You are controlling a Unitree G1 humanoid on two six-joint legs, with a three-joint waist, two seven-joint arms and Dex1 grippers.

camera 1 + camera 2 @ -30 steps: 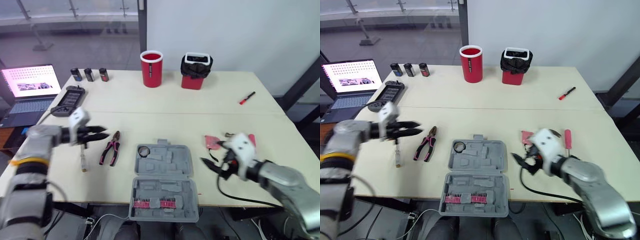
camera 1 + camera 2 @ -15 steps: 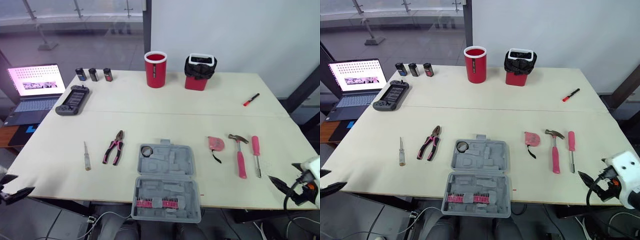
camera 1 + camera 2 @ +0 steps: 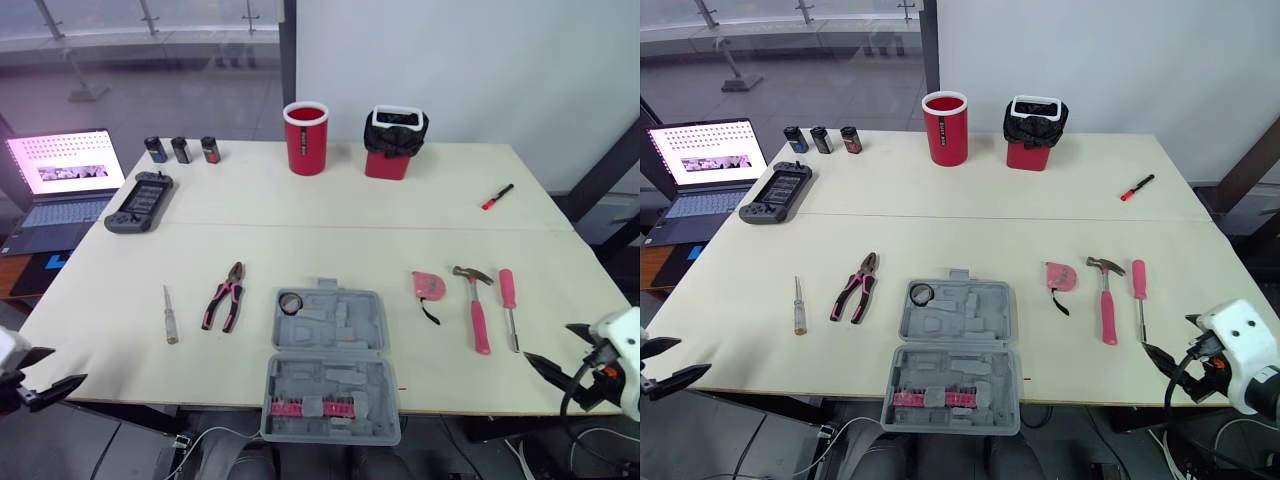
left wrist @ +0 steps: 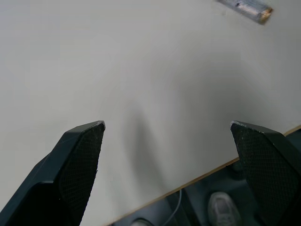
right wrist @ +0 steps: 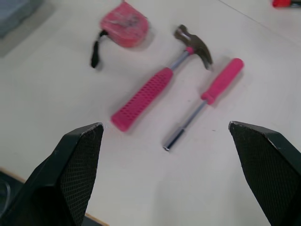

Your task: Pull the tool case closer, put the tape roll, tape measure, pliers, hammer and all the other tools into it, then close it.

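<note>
Head views: both arms had drawn back from mid-bench to its near corners. The open grey plastic tool case (image 3: 330, 375) lay near-centre on the cream bench (image 3: 300, 235), unpulled.

Left wrist view: the left gripper (image 4: 167, 125) hung released and empty over bare bench.

Right wrist view: the right gripper (image 5: 164, 125), likewise released, faced the pink-handled hammer (image 5: 155, 94), so packing looked barely begun.

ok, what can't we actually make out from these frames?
- Left wrist view: handle end of the clear-handled screwdriver, the rest cut off by the picture's edge.
- Right wrist view: tool case, a corner in frame, the rest cut off by the edge.
- Eye views: bits in the case's pink strip, too small to count.
- Eye views: three small dark items near the laptop, too small to identify.
- Eye views: black-lined bin, contents hidden by its rim.
</note>
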